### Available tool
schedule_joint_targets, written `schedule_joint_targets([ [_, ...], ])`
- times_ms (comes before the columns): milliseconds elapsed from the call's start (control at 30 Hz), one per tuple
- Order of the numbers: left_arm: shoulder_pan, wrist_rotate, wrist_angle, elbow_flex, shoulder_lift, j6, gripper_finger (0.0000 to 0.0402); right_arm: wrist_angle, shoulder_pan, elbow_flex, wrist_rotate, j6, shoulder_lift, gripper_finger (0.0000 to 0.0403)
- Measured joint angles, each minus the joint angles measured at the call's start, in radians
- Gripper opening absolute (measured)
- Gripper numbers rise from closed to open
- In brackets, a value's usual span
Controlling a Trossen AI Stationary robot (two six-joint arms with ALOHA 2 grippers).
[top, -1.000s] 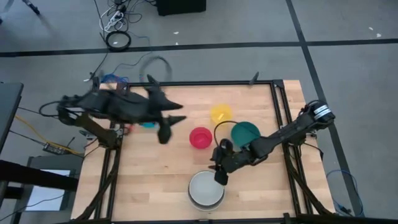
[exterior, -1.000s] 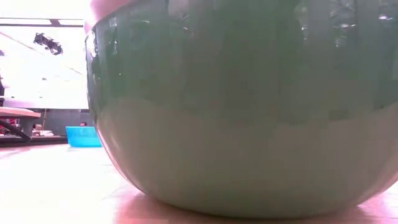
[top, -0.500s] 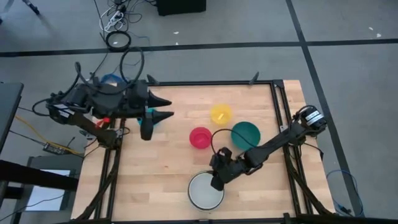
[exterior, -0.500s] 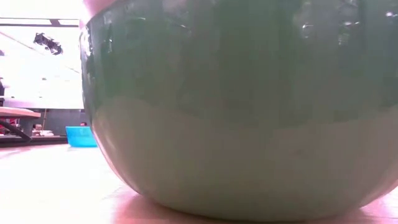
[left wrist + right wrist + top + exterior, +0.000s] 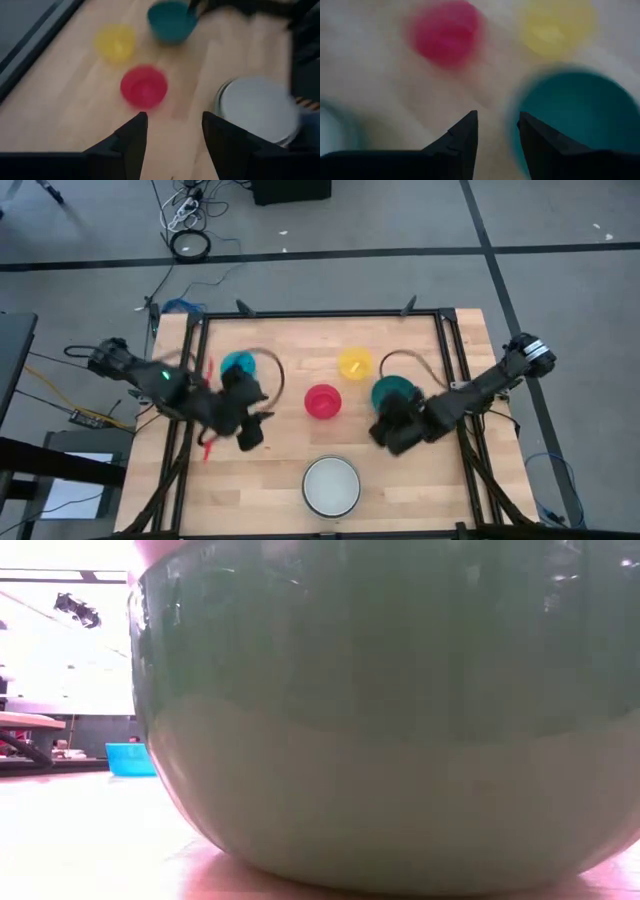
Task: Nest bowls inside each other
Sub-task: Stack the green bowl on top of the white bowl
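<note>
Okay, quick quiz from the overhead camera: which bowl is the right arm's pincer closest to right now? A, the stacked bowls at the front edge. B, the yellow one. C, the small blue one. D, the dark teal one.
D: in the high view the right pincer sits at the edge of the dark teal bowl, and its wrist view shows that bowl just past the open fingers.

left claw (image 5: 172, 131) open, right claw (image 5: 497, 127) parted

Plastic bowls, upright on the wooden table

Nested grey-in-green stack (image 5: 331, 486) near front edge; red-pink (image 5: 322, 401), yellow (image 5: 355, 364), teal (image 5: 392, 394), cyan-blue (image 5: 238, 364) bowls separate mid-table.
</note>
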Motion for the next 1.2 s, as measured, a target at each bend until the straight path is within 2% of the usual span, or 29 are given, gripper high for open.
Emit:
schedule_joint_targets([
  [67,-0.026,-0.029,0.04,-0.112,0.0,-0.064,0.0198,-0.078,-0.048,0.0,-0.097,0.006,-0.016,0.0135],
  [167,-0.053,-0.049,0.114,-0.255,0.002,-0.151,0.0198,-0.041,-0.107,0.0,-0.202,-0.099,-0.025,0.0147],
  [333,-0.07,-0.076,0.217,-0.388,0.001,-0.237,0.0198,0.012,-0.179,0.0,-0.262,-0.22,-0.001,0.0164],
  [467,-0.075,-0.1,0.285,-0.419,0.001,-0.242,0.0198,0.024,-0.215,0.0,-0.276,-0.265,0.062,0.0172],
  [800,-0.075,-0.148,0.317,-0.42,-0.001,-0.235,0.0198,0.067,-0.276,0.0,-0.281,-0.32,0.264,0.0165],
  [900,-0.075,-0.163,0.315,-0.42,-0.001,-0.234,0.0198,0.084,-0.287,0.0,-0.317,-0.36,0.3,0.0136],
  [1067,-0.073,-0.209,0.29,-0.42,-0.007,-0.232,0.0198,0.09,-0.284,0.0,-0.39,-0.428,0.284,0.0018],
  [1200,-0.064,-0.22,0.262,-0.419,-0.007,-0.232,0.0198,-0.019,-0.249,0.05,-0.396,-0.413,0.227,0.0004],
])
